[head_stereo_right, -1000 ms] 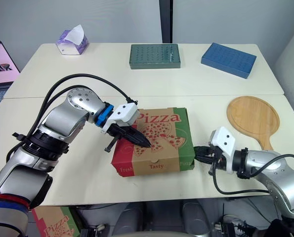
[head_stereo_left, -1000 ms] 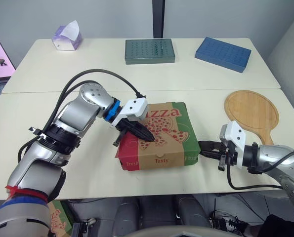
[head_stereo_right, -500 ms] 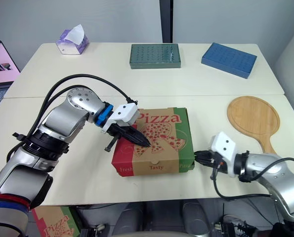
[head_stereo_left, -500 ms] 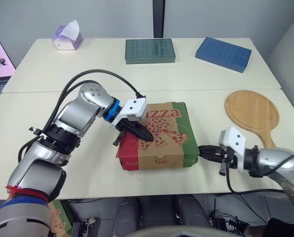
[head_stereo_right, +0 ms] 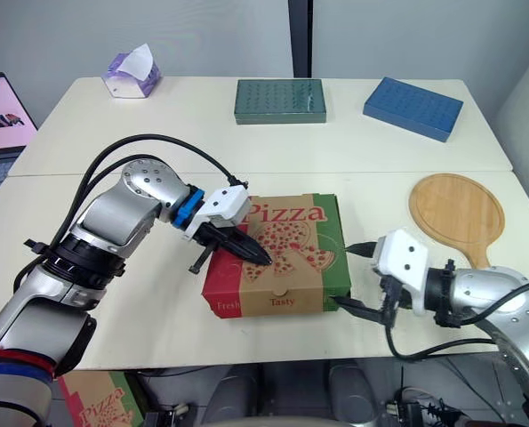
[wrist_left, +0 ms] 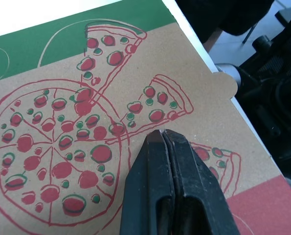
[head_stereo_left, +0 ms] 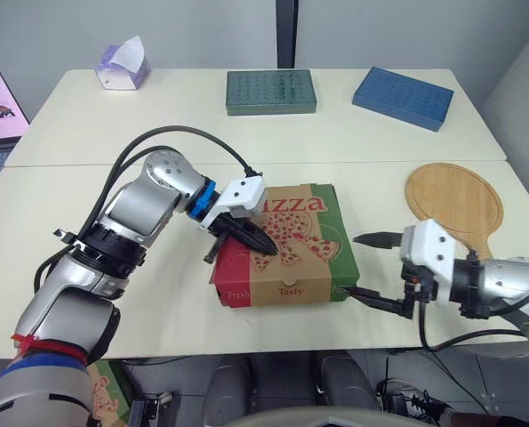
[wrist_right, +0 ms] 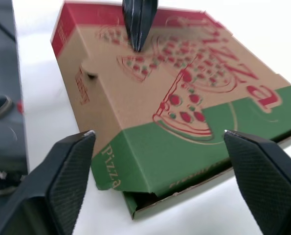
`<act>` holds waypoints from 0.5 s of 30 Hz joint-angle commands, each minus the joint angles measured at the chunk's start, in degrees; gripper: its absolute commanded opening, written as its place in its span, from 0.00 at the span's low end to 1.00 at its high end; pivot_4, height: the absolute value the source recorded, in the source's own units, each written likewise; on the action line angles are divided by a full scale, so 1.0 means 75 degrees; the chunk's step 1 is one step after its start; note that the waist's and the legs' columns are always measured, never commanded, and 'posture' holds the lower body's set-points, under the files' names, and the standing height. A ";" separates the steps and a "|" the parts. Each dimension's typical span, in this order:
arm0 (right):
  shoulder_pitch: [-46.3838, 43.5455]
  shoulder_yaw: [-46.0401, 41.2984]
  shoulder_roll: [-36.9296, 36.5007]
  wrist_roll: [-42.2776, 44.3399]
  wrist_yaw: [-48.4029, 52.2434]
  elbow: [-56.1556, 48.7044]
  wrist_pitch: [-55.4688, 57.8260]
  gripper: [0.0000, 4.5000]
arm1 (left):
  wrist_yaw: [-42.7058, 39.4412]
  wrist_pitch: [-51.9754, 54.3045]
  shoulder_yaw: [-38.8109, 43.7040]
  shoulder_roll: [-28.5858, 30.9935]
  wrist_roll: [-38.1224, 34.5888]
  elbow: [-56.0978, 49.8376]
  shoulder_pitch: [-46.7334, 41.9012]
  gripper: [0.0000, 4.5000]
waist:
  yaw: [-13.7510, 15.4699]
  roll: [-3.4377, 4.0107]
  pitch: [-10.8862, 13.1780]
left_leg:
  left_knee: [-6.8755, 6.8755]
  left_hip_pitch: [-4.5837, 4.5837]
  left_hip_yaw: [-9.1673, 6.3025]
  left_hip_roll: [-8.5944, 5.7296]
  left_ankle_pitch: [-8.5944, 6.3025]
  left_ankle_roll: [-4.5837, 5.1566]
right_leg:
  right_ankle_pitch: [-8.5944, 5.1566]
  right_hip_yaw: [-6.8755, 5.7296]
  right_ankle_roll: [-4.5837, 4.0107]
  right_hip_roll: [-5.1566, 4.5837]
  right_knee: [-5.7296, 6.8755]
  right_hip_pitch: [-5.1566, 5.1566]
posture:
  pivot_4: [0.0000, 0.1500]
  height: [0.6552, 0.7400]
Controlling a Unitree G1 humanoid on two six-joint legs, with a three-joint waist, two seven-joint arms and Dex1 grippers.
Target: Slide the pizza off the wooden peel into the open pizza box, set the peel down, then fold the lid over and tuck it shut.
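On the pale table (head_stereo_left: 157, 133), the left gripper (head_stereo_left: 267, 253), its two black fingers pinched together on nothing, presses its tips onto the printed lid of the closed pizza box (head_stereo_left: 310, 238), towards the front-left corner. Just right of the box, the right gripper (head_stereo_left: 362, 267) is spread wide and empty. The green side wall lies directly ahead of it, running crosswise to its reach, and the lower front corner appears to gape slightly. That tuck looks to be the right arm's job. Beyond and outboard of that gripper lies the wooden peel (head_stereo_left: 452, 200), well clear. A tissue box (head_stereo_left: 122, 67), green case (head_stereo_left: 271, 92) and blue case (head_stereo_left: 401, 96) sit far beyond both grippers, obstructing nothing.
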 commanded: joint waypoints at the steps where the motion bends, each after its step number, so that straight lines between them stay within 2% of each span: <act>1: -0.0209 0.0371 0.0094 -0.0538 -0.0136 -0.0052 -0.0441 0.99 | -0.0061 0.0104 0.0158 0.0004 -0.0219 -0.0182 -0.0160 0.00 | 0.0000 0.0000 0.0000 | 0.0000 0.0000 0.0000 0.0000 0.0000 0.0000 | 0.0000 0.0000 0.0000 0.0000 0.0000 0.0000 | 1.00 1.00; 7: -0.0380 0.0574 0.0270 -0.1240 -0.0239 0.0320 -0.1111 0.99 | -0.0061 0.0190 0.0077 0.0091 -0.0424 -0.0267 -0.0248 0.00 | 0.0009 0.0000 0.0000 | 0.0000 0.0000 0.0000 0.0000 0.0000 0.0000 | 0.0000 0.0000 0.0000 0.0000 0.0000 0.0000 | 1.00 1.00; 15: -0.0556 0.0428 0.0531 -0.1327 -0.0251 0.0397 -0.1145 0.99 | -0.0061 0.0183 -0.0095 0.0224 -0.0590 -0.0343 -0.0323 0.00 | 0.0001 0.0000 0.0000 | 0.0000 0.0001 -0.0001 0.0000 0.0000 0.0000 | 0.0000 -0.0001 -0.0001 0.0000 0.0002 0.0000 | 1.00 1.00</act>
